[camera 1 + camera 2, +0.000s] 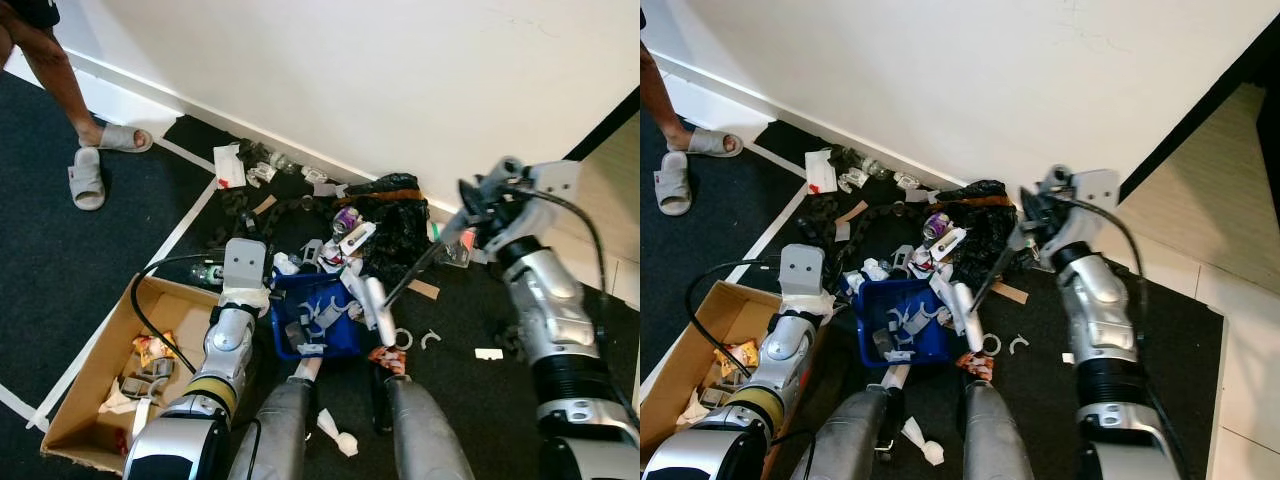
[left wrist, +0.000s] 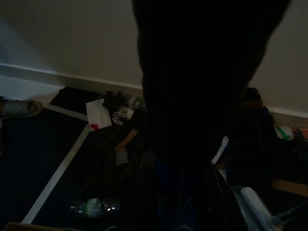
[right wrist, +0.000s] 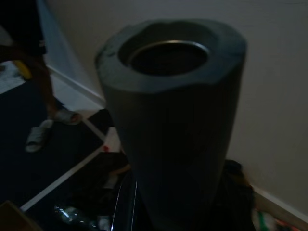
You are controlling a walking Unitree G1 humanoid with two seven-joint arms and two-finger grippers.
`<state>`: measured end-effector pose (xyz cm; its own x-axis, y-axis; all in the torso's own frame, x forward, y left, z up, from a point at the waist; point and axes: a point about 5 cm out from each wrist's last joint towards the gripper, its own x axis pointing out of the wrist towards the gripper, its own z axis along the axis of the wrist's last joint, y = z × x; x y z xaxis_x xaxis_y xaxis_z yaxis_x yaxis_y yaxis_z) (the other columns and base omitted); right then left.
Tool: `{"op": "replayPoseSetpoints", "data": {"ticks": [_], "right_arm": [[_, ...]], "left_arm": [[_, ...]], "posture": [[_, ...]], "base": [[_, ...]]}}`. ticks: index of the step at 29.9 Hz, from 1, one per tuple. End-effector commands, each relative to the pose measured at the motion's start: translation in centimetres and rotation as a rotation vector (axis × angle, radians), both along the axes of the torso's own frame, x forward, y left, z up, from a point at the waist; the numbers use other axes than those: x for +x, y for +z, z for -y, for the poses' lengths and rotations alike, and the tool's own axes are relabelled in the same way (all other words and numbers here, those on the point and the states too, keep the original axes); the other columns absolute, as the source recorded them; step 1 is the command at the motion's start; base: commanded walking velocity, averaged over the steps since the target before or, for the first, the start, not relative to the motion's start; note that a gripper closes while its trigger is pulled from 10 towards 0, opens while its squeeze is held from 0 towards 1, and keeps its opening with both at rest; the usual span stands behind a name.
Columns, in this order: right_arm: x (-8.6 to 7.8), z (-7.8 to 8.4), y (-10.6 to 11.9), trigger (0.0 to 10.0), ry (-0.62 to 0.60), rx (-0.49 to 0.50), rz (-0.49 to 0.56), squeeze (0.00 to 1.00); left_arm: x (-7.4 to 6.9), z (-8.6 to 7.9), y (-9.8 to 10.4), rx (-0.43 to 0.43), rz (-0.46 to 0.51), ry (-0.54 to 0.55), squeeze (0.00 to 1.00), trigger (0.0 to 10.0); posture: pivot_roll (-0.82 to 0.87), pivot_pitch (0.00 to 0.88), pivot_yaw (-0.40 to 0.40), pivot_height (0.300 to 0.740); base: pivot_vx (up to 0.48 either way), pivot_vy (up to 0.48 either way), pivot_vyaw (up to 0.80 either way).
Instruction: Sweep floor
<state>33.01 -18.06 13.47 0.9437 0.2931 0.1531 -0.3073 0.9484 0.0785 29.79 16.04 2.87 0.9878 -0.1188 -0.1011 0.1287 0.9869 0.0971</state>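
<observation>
the robot stands over a heap of litter [image 1: 300, 205] on the dark floor [image 1: 60, 260] along the white wall [image 1: 380, 80]. the right pincer [image 1: 480, 215] is raised near the wall and is closed round the top of a dark broom handle [image 1: 415, 268]; the right wrist view looks straight down the hollow end of that handle [image 3: 168, 110]. the handle slants down toward a blue dustpan [image 1: 318, 318] already loaded with white scraps, lying just in front of the robot's legs. the left pincer [image 1: 245, 268] is at the dustpan's left edge, but whether its fingers are open or closed round anything cannot be told; its wrist view is mostly dark.

the step in hand looks like drawing the remaining litter into the dustpan. to do it well, the right arm probably needs short pulls toward the pan, keeping the broom head low so the paper scraps [image 1: 430, 340] and the black plastic bag [image 1: 390, 215] slide rather than flick away. the left arm should keep the pan's lip flat on the floor. a cardboard box [image 1: 95, 375] with rubbish in it sits just beside the left arm, likely the place to tip the pan. a person's feet in sandals [image 1: 95, 160] stand well apart at the far left, so strokes should stay clear of them.
</observation>
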Motion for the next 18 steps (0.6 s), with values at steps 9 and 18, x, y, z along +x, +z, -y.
{"op": "replayPoseSetpoints", "data": {"ticks": [9, 18], "right_arm": [[-0.1, -2.0, 1.7, 10.0, 0.126, 0.325, 0.053, 0.00], [-0.2, -0.8, 3.1, 10.0, 0.165, 0.337, 0.088, 0.00]], "left_arm": [[-0.6, 0.4, -0.6, -0.008, -0.014, -0.008, 0.00, 10.0], [-0.5, 0.7, -0.5, -0.015, -0.015, -0.007, 0.00, 10.0]], "posture": [[0.04, 0.237, -0.049, 0.740], [0.03, 0.226, -0.056, 0.740]], "base": [[0.000, 0.000, 0.00], [0.000, 0.000, 0.00]]}}
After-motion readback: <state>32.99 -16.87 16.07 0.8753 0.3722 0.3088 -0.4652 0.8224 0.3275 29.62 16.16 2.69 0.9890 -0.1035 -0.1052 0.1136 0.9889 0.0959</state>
